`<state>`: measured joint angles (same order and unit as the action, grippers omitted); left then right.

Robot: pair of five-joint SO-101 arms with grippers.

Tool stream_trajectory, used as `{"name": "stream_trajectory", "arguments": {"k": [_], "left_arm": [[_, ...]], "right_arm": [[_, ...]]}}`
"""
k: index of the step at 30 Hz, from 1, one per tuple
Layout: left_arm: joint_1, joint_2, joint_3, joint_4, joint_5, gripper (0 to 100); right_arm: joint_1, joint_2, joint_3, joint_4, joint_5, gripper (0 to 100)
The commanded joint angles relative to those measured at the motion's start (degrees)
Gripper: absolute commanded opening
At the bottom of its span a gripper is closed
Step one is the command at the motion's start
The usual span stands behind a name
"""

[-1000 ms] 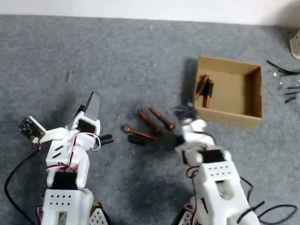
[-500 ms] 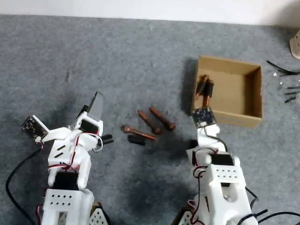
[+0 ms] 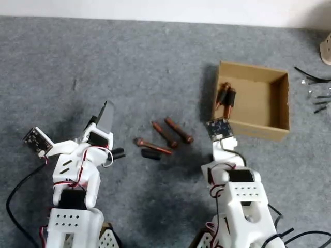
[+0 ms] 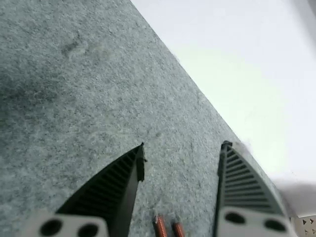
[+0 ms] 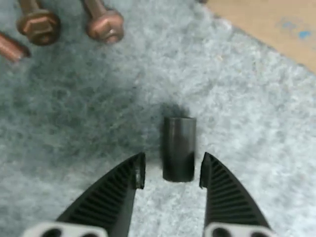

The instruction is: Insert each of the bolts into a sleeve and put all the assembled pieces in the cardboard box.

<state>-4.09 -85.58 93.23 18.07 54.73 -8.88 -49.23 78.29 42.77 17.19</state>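
Since a second ago, the right arm has been drawn back from beside the bolts and is now set in front of the near left corner of the cardboard box [image 3: 282,106]. The left arm has barely shifted.

In the right wrist view, the right tool [image 5: 173,158] is held open, its ribbed black fingers on either side of the near end of a sleeve [image 5: 179,147]. A narrow gap is left on each side, and nothing is gripped. The sleeve is a short, smooth, matte black cylinder lying flat on the grey, felt-like counter [image 3: 103,57]. Just beyond it, a tan cardboard corner of the box is seen.

Three bolts [image 3: 164,134] lie close together on the counter between the arms. They are copper-brown, with long shanks and flanged hexagonal heads. A second sleeve [image 3: 150,154], dark and stubby, rests just beside the nearest bolt.

The square, open-topped box is made of plain brown card. Two assembled pieces [image 3: 226,96] lie in it against the left wall, side by side.

The left tool [image 4: 184,147] is held wide open and empty, raised over the fuzzy grey surface. Its tapered, ridged fingers point away from the arm's base. In the high view it [image 3: 106,116] is seen well to the left of the bolts.

Thin black cables [image 3: 316,98] lie at the right edge.
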Motion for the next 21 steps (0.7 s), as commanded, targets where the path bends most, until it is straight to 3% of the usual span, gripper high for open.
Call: {"name": "stream_trajectory", "arguments": {"k": [1, 11, 21], "left_arm": [[0.92, -0.04, -3.56, 0.26, 0.09, 23], [0.92, -0.04, -3.47, 0.26, 0.09, 23], [1.01, -0.04, -3.47, 0.26, 0.09, 23]], "right_arm": [[-0.66, 1.36, -0.57, -0.04, -0.53, 15.6], [-0.31, 25.80, -13.49, -1.10, -0.35, 15.6], [0.84, 35.74, -18.59, -1.01, -0.26, 15.5]]}}
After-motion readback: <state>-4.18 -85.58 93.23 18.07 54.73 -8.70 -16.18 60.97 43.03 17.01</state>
